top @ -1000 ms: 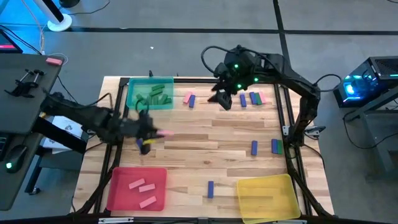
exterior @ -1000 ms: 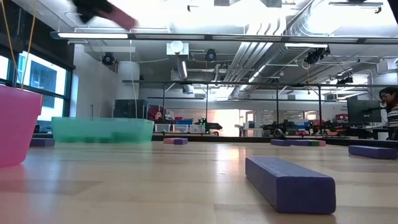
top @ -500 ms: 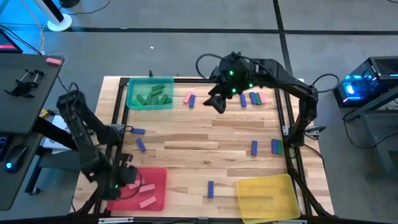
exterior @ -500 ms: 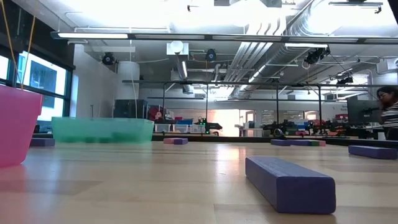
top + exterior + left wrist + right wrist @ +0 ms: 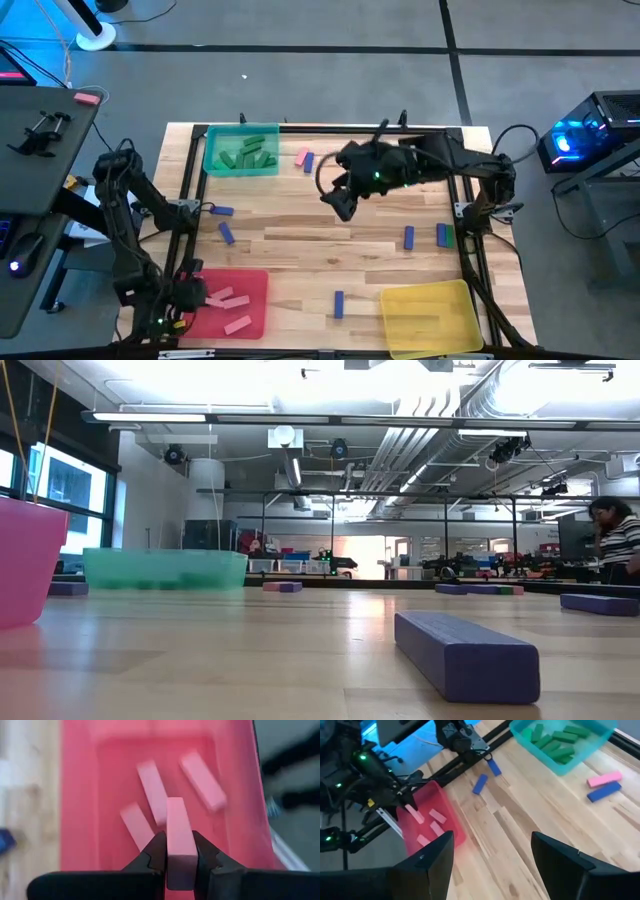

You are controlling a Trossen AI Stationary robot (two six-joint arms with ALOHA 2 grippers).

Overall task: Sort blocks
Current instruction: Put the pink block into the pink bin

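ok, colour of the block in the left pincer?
Pink. The left pincer grips a pink block above the red tray; clearest in the left wrist view.

Nothing to read here: no lettering, label, brand, number or sign is legible in any of the views, neither on the blocks and trays nor in the room behind the desk.
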